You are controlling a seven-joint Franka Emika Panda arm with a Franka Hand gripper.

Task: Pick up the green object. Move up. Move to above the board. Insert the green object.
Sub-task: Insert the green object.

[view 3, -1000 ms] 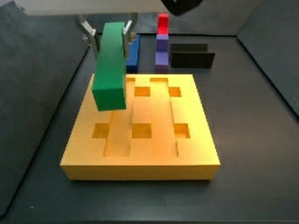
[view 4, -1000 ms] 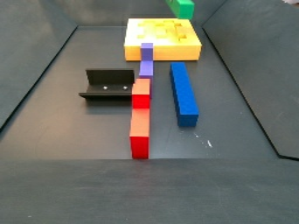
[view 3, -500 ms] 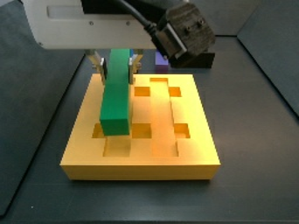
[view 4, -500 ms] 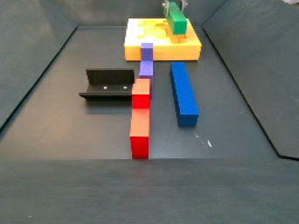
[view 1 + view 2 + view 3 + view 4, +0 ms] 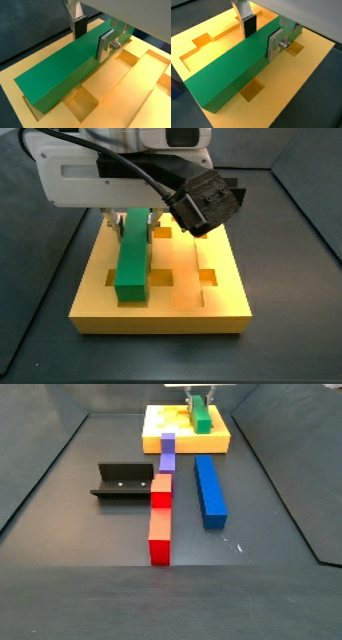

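Observation:
The green object is a long matte green bar lying lengthwise along a groove of the orange-yellow board; its lower end sits at the groove's end. It shows in both wrist views and in a side view. My gripper is shut on the green object near its middle; a silver finger and a dark pad press its two sides. The gripper also shows in the other wrist view. The board also shows in a side view.
A blue bar lies right of a row of purple, red and orange bars. The dark L-shaped fixture stands to their left. The bin walls rise around the dark floor.
The gripper has come down with the green object, from held above the board to lying low along the board's groove.

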